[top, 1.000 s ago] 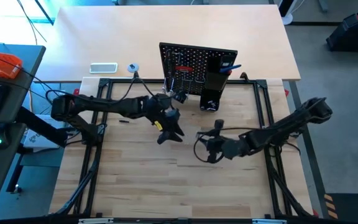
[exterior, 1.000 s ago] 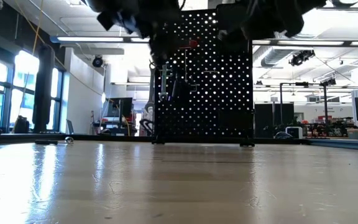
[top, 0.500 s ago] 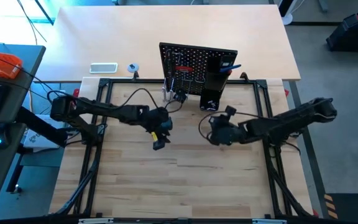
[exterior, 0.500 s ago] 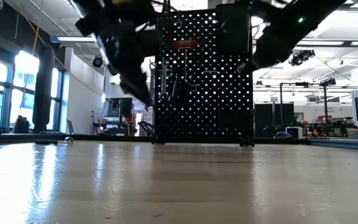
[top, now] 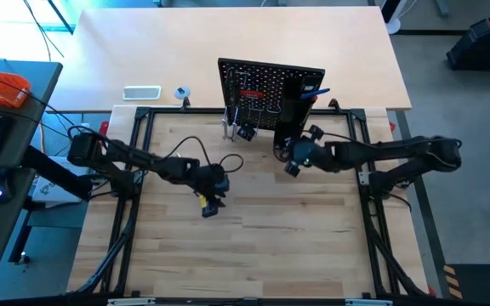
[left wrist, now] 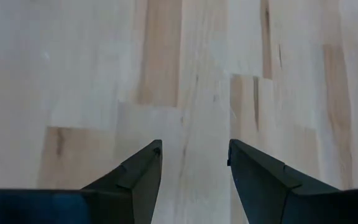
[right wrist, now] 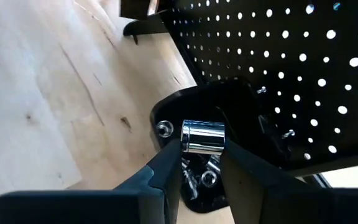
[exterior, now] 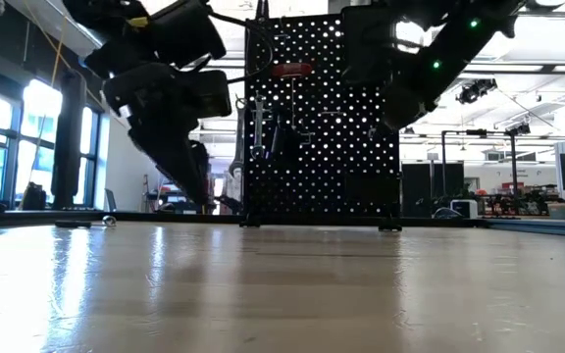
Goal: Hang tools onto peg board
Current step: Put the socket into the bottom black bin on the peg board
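Observation:
The black peg board (top: pixel 262 85) stands upright at the table's far side. A red-handled screwdriver (top: pixel 250 92), a blue T-handle key (top: pixel 315 91) and dark tools (top: pixel 243 131) hang on it. A black tray (right wrist: pixel 194 112) juts from its foot with small silver pieces (right wrist: pixel 202 177) in it. My right gripper (right wrist: pixel 202 149) is just above this tray, shut on a small silver cylinder (right wrist: pixel 202 137); it also shows in the high view (top: pixel 289 164). My left gripper (left wrist: pixel 194 149) (top: pixel 209 208) is open and empty over bare wood, left of and nearer than the board. My right gripper pinches the silver cylinder's lower part (right wrist: pixel 191 148) between its two fingertips. The fingers come slanting down from the table's right side. The cylinder is lifted clear, above the black tray at the board's foot.
A black metal frame (top: pixel 143 115) runs around the wooden work surface. A white flat item (top: pixel 141 92) and a small round item (top: pixel 181 92) lie on the far table, left of the board. Bare wood lies between the arms and the near edge.
My right gripper has carried the silver cylinder toward the far edge, up to the tray at the peg board's foot. My left gripper has drawn away from the board, toward the near and left edges, and has come lower.

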Robot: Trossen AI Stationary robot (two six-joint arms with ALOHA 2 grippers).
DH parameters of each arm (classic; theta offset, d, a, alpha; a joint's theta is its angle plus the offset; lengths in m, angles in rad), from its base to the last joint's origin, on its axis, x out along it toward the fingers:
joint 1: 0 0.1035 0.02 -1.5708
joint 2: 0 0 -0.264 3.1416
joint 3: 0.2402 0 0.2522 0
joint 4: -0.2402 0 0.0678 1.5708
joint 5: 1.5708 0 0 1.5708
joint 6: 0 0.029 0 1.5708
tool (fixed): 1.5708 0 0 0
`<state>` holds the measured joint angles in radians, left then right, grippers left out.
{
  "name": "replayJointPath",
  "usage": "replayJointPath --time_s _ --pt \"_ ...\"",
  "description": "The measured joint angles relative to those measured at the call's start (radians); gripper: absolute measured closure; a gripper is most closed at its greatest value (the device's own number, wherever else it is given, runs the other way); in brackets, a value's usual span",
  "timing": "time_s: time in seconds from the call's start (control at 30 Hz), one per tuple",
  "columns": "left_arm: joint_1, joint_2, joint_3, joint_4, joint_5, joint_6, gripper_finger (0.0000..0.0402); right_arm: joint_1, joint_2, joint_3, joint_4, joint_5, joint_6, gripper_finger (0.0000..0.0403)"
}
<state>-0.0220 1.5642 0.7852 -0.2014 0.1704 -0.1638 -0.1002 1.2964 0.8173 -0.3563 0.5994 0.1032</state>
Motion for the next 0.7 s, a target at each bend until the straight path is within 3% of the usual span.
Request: replayJointPath --time_s 0.33,0.7 --pt "-0.057 0.000 -0.001 -0.011 -0.078 0.026 0.0222 -0.134 0.093 0.000 0.106 -0.152 -0.037 0.0305" --pt "-0.093 0.000 -0.001 -0.083 -0.119 0.027 0.0222 -0.162 0.163 0.000 0.135 -0.095 -0.007 0.0305"
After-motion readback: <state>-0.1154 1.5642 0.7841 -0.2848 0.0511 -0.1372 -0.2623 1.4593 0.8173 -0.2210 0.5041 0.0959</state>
